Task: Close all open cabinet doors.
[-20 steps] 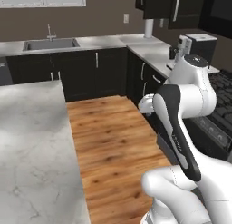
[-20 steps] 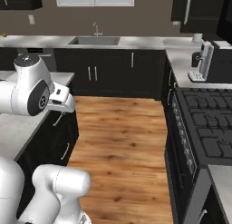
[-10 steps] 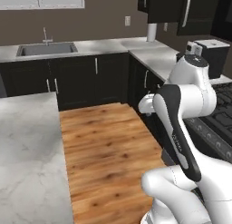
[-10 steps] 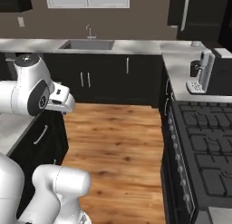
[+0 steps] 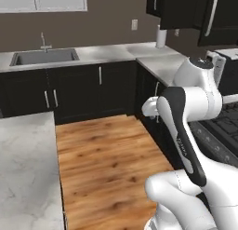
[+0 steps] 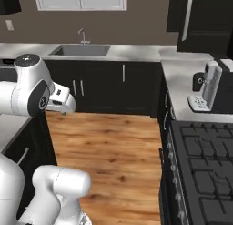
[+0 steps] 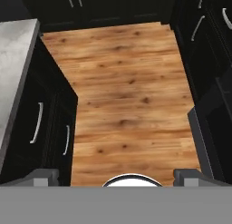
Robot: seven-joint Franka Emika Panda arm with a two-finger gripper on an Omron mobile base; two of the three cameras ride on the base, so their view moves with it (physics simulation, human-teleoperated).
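Note:
Nearly black upper cabinet doors with slim silver handles hang at the top right of the left base view. One door (image 5: 218, 17) reaches lower than its neighbour (image 5: 169, 8) and looks swung out from the cabinet front. In the right base view a dark door (image 6: 182, 14) with its handle appears in front of a larger dark panel (image 6: 209, 28). My gripper (image 5: 151, 113) (image 6: 63, 110) hangs at mid height over the wood floor, far below and apart from these doors. It points down at the floor, and in the hand view the gripper (image 7: 117, 177) is open, with nothing between the fingertips.
Shut dark base cabinets (image 5: 100, 84) run under the sink (image 5: 44, 57). A marble island (image 5: 23, 168) lies on the left and a stove (image 6: 205, 174) on the right. A coffee machine (image 6: 207, 85) and a paper roll (image 5: 161, 38) stand on the counter. Wood floor (image 7: 127, 91) lies between.
The whole picture has shifted: the base has moved, and the sink wall and upper cabinets sit differently in both base views. The arm keeps its pose and the gripper stays open.

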